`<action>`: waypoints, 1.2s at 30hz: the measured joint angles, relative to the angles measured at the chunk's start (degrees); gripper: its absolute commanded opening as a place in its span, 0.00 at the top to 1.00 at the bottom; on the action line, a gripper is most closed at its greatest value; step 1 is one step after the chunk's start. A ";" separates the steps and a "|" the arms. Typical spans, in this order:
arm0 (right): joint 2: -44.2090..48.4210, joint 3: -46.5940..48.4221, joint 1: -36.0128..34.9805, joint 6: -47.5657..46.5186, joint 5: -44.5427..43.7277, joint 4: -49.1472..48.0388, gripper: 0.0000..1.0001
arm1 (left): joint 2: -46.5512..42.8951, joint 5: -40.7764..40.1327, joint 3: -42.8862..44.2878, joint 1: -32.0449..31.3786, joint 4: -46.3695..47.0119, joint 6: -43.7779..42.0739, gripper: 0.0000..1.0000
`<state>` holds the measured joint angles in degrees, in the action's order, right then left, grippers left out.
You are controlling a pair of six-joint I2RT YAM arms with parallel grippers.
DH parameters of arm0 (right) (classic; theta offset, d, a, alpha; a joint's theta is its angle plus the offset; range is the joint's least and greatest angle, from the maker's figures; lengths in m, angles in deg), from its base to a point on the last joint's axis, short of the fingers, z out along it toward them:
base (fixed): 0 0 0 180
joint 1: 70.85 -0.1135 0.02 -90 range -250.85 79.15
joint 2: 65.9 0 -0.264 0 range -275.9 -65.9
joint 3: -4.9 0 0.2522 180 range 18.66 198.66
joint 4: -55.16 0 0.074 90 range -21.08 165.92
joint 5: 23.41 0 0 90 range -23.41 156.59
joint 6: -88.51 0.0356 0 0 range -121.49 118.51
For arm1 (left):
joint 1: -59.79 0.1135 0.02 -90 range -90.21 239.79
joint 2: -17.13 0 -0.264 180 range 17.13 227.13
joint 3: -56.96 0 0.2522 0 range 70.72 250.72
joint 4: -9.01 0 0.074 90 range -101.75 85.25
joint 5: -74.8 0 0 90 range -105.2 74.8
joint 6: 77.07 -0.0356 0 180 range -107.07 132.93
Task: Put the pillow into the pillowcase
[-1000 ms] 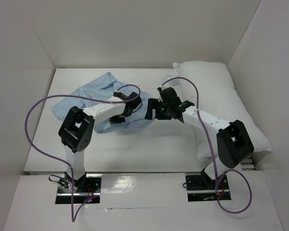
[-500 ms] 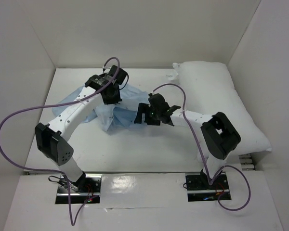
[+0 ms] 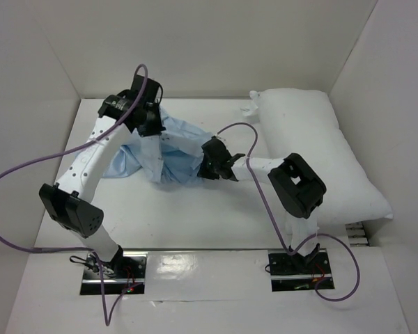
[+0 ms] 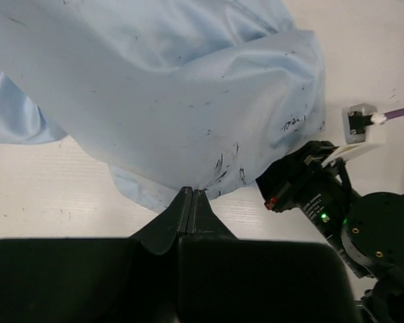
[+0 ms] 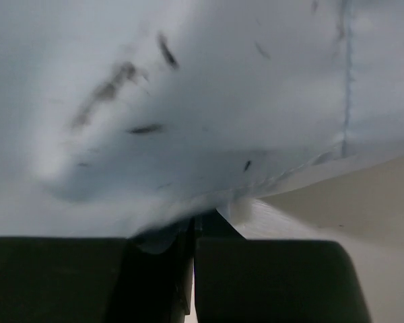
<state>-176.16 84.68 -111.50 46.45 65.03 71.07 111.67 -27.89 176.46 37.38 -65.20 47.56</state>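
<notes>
White matte table boxed by plain white panels; back wall, left wall, right wall; glossy ledge nearside; even light.

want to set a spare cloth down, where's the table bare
Bare table in front, between pillowcase and arm bases; a thin strip by the back wall. Crowded mid-table: left gripper and right gripper pinch the pillowcase. The pillow fills the right side.

Left pincer pinched tight, raised; right pincer pinched, low.
</notes>
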 measured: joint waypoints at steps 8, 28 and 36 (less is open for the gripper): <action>9.25 0.00 -0.07 -5.53 -2.84 4.61 1.00 | -0.83 2.60 9.16 6.78 -0.98 -3.43 1.00; 32.20 -14.78 -1.75 -6.62 -10.21 29.03 0.23 | -7.67 11.56 -21.75 -3.67 4.83 -7.74 0.24; 36.30 -8.20 -1.86 -6.88 -14.67 28.59 0.19 | -8.63 6.88 -35.63 -17.88 13.77 -6.29 0.07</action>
<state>-139.85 76.48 -113.35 39.57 50.37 99.66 103.04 -21.01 140.83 19.50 -51.43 41.27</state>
